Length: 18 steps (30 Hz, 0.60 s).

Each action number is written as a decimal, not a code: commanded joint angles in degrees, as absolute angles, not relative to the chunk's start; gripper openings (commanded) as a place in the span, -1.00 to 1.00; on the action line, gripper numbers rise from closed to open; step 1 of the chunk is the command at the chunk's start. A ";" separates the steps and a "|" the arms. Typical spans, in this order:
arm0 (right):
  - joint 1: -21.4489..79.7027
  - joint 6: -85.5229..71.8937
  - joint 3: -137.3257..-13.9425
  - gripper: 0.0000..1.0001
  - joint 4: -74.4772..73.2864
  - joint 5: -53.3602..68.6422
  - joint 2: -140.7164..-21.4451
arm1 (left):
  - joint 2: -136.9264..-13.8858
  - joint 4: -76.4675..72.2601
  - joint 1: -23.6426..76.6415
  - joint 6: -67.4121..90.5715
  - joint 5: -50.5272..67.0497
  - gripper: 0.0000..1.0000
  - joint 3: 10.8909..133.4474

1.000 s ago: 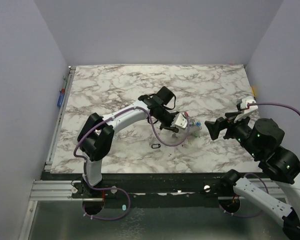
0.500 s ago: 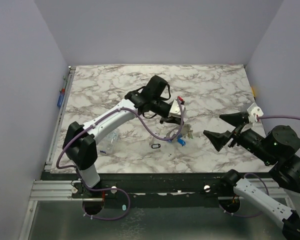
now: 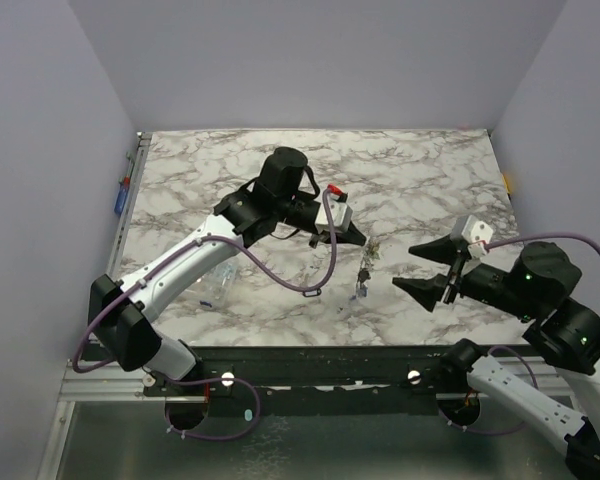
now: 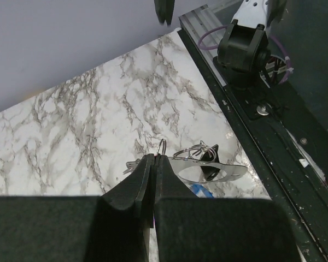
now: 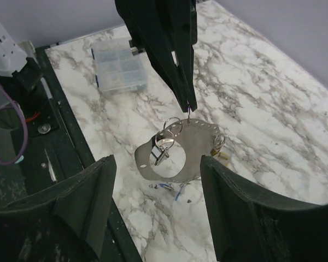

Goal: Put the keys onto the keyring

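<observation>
The keys (image 5: 162, 152), small and silvery, hang in a bunch over the white, grey-veined marble table top (image 3: 430, 180), between the two claws. Near the front edge by the left arm, well apart from them, a clear plastic compartment box (image 5: 120, 68) lies flat; what its cells hold cannot be made out. The bunch is strung by wire rings onto a flat shiny metal plate with a large round hole (image 5: 195, 146). A yellowish tag (image 5: 223, 156) hangs at one side, and blue bits (image 5: 175, 191) show beneath. The right gripper (image 5: 157, 162) is spread wide beside the bunch and grasps nothing. The left gripper (image 4: 154, 158) has its black fingers pressed together on a small silvery wire ring (image 4: 162, 146) atop the bunch.
</observation>
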State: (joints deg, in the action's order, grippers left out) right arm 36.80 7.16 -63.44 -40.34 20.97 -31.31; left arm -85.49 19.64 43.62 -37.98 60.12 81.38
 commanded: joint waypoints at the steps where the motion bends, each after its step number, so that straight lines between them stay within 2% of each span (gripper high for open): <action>1: 36.89 9.19 -58.66 0.37 -36.68 25.21 -33.24 | -80.78 15.53 43.83 -34.96 59.38 -1.00 78.44; 8: 36.91 11.64 -54.14 0.26 -29.00 26.76 -35.45 | -76.96 14.44 44.99 -32.53 53.32 -1.00 75.63; 18: 36.91 15.91 -56.01 0.13 -28.40 29.54 -40.45 | -74.59 14.21 47.54 -32.02 47.01 -1.00 72.80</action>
